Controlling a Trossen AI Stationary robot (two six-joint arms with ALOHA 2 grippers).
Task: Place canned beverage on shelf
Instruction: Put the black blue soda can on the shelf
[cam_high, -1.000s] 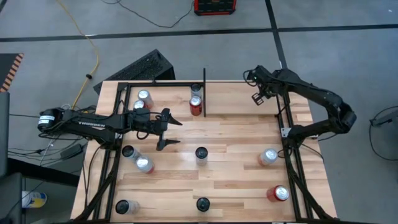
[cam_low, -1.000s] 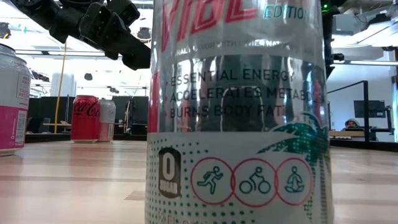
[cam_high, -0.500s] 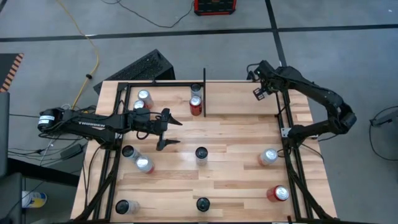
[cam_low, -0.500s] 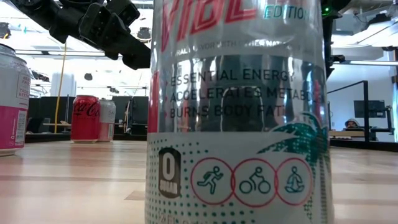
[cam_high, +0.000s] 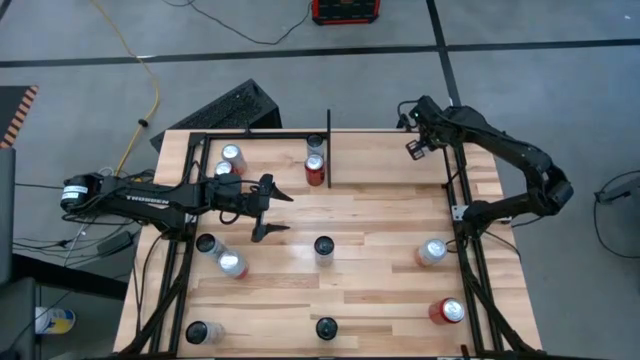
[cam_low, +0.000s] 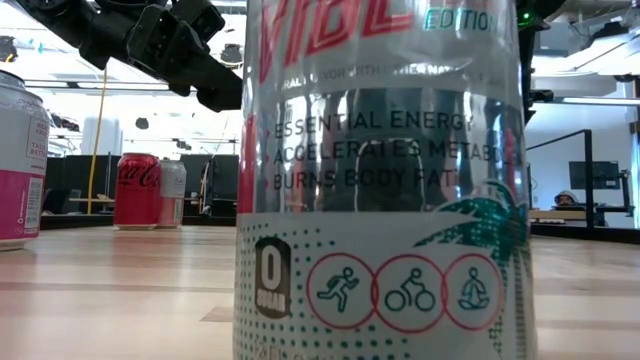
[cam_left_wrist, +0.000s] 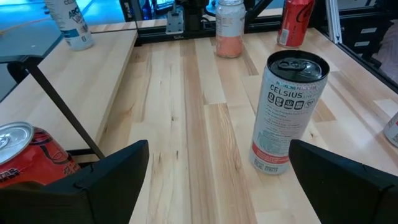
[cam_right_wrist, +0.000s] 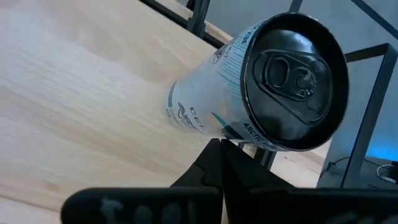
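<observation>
Only the right arm has shifted: its right end effector (cam_high: 413, 152) has drifted slightly up and back toward the far rail, and nothing else has budged. The left end effector (cam_high: 280, 212) is parked exactly where it was, fingers spread wide with nothing between them. My read is that it's lined up for a grab. From its wrist camera the tall can (cam_left_wrist: 287, 118) with the dark lid stands upright on the bench (cam_high: 380, 280), out ahead of the open fingers and a bit off to one side. It's well clear of them, not touched yet. That's the can I'd guess is next for the shelf (cam_high: 270, 134), the raised board under the right end effector. A red can (cam_high: 315, 172) sits on the bench just left of the short divider bar (cam_high: 328, 150), with a couple of silver ones deeper in the corner. Keeping the fingers this wide makes sense, since the can is fat and they have to straddle it without knocking it over. The right end effector has its fingers pressed together and carries nothing. Its camera just looks past them at another dark-lidded can (cam_right_wrist: 249, 106) standing by the rails, apart from the fingertips. It hangs over the far edge on its own side, and to me it's still busy at the shelf while the left arm holds still. More cans are scattered upright across the bench behind and beside the left end effector, so the sweep toward the shelf probably needs some care not to clip them.
</observation>
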